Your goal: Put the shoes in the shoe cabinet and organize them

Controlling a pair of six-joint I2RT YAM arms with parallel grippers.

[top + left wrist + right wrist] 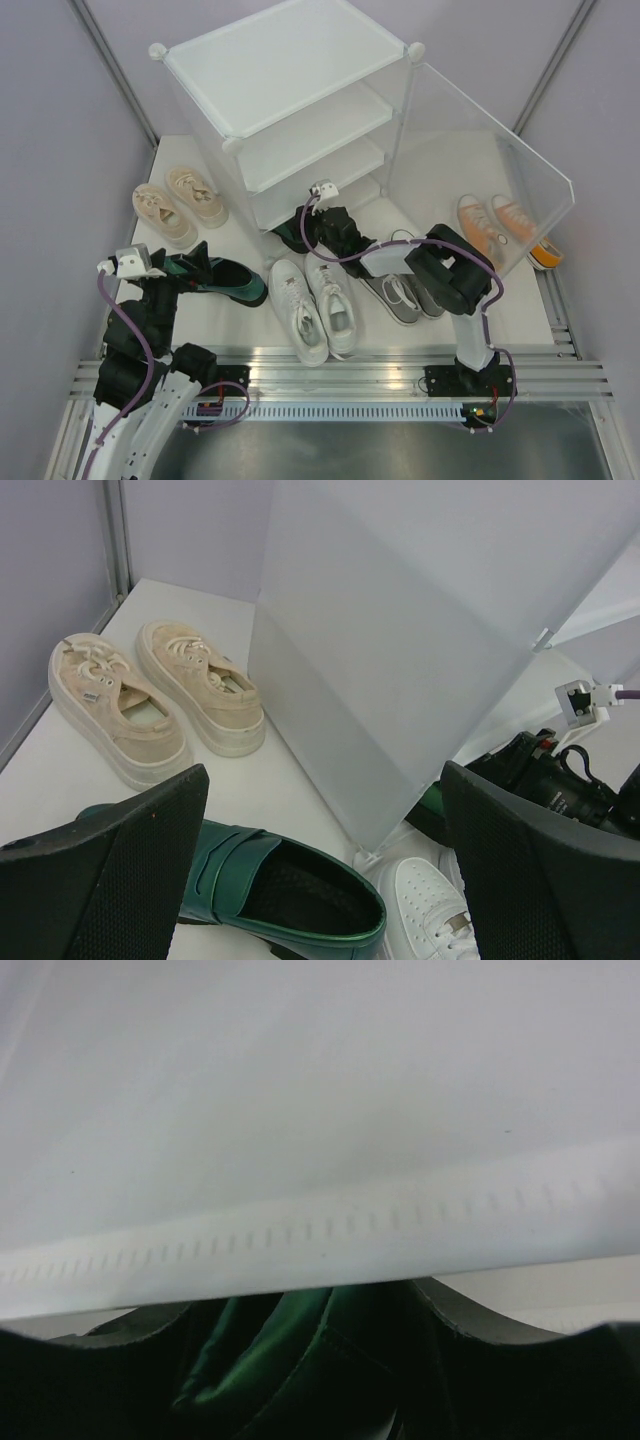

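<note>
My right gripper [305, 228] is shut on a dark green shoe [290, 1360] at the mouth of the bottom tier of the shoe cabinet [290, 60]. In the right wrist view the shoe sits between the dark fingers [520, 1360], just below a white shelf edge [320, 1235]. The other dark green shoe [228, 281] lies on the table at the left, and my left gripper [185, 268] hovers over its toe end, open. The left wrist view shows that shoe [290, 880] under the wide-apart pads [130, 870] of the gripper [325, 825].
Beige shoes [180, 205] lie left of the cabinet. White shoes [315, 305] and grey shoes [405, 290] lie in front of it. Orange shoes [490, 225] sit behind the open clear door panel [480, 150]. Walls close in on both sides.
</note>
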